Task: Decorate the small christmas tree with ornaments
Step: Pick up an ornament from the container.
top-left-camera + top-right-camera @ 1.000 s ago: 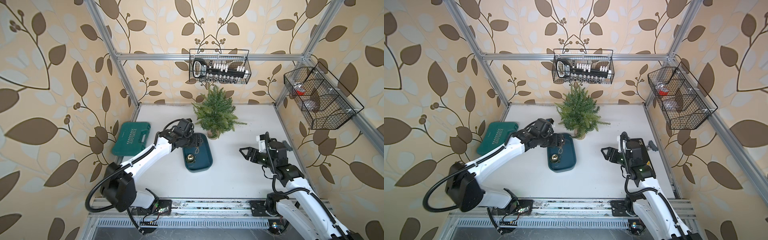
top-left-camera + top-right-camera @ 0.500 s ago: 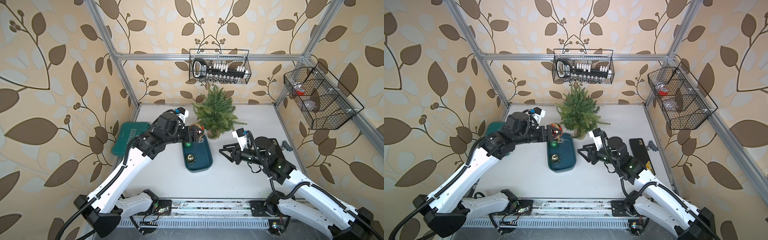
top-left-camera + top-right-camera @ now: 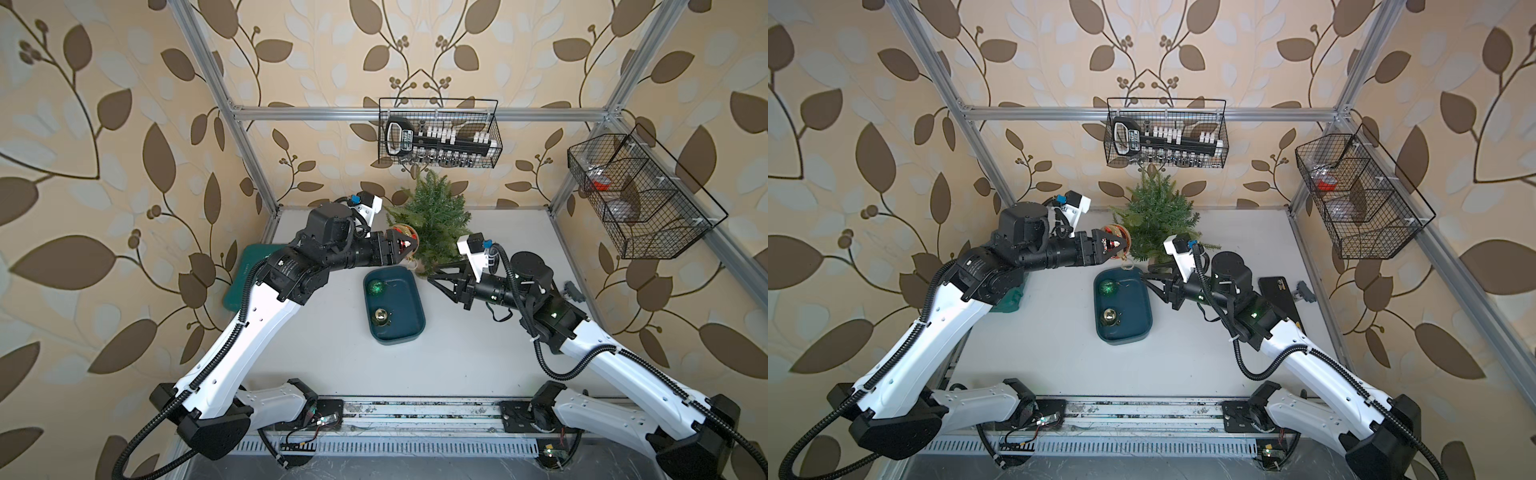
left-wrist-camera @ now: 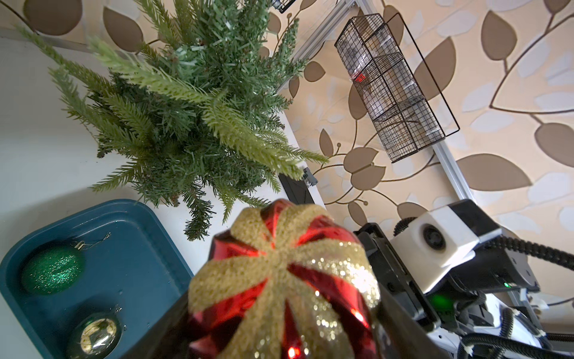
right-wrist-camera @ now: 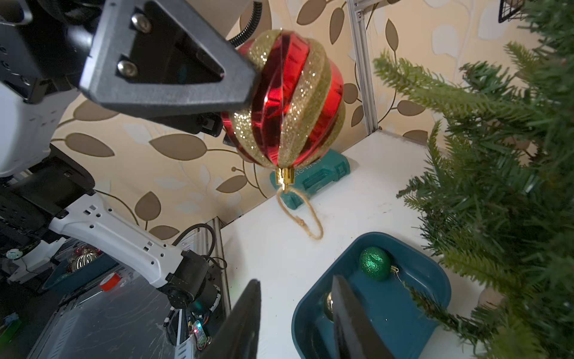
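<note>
The white tabletop (image 3: 332,353) carries everything, walled in by leaf-patterned paper; the left arm (image 3: 257,316) and the right arm (image 3: 602,357) both reach in from the near edge toward the middle; the small christmas tree (image 3: 436,220) stands upright at the far side of the tabletop, close under a wire basket (image 3: 440,133) hung on the back wall, and a second wire basket (image 3: 640,199) hangs on the right-hand wall; a green case (image 3: 241,274) lies at the left edge, partly hidden under the left arm; a dark teal tray (image 3: 405,299) sits just in front of the tree; the left gripper (image 3: 405,248) has its jaws clamped on the red ornament (image 5: 289,99), a bauble with gold glitter stripes, held in the air just beside the tree's left branches and above the far end of the tray, not touching the needles as far as the wrist views show; its gold cap points down and a twine loop (image 5: 300,222) dangles free below it; the right gripper (image 5: 296,279) hovers well above the tray's far right corner, near the tree, jaws apart with nothing between them; the green ornament (image 3: 377,287) lies in the far part of the tray; the smaller gold ornament (image 3: 381,316) lies nearer the tray's middle, apart from the green one
</note>
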### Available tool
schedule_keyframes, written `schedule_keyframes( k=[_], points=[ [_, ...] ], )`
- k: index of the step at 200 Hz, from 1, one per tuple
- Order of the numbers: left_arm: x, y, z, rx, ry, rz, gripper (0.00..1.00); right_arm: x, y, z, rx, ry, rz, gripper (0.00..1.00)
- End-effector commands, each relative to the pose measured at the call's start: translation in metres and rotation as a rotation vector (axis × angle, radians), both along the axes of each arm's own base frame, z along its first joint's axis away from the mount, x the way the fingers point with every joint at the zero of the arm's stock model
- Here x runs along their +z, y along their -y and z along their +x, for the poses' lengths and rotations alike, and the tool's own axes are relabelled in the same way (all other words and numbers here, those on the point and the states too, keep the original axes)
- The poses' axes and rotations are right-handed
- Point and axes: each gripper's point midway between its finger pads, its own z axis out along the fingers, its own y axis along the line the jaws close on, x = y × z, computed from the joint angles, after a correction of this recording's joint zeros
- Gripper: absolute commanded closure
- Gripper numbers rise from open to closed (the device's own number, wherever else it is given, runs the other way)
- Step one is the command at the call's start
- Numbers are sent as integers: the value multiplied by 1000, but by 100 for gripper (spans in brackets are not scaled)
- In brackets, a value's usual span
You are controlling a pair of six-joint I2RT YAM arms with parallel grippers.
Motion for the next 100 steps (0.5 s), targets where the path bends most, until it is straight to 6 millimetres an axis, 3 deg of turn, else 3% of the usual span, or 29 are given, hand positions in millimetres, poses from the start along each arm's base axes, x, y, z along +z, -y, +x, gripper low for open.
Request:
schedule_keyframes(
  k=[1, 24, 70, 100],
  points=[
    [24, 5, -9, -38, 33, -49, 33, 21, -10, 0, 45, 72, 26, 70],
    [27, 6, -10, -44, 37, -62, 33, 26, -14, 6, 37, 89, 39, 73],
    [35, 7, -11, -54, 49, -79, 33, 33, -23, 13, 56, 106, 52, 71],
    [36, 7, -11, -53, 54, -81, 33, 35, -29, 13, 86, 105, 66, 81]
  ],
)
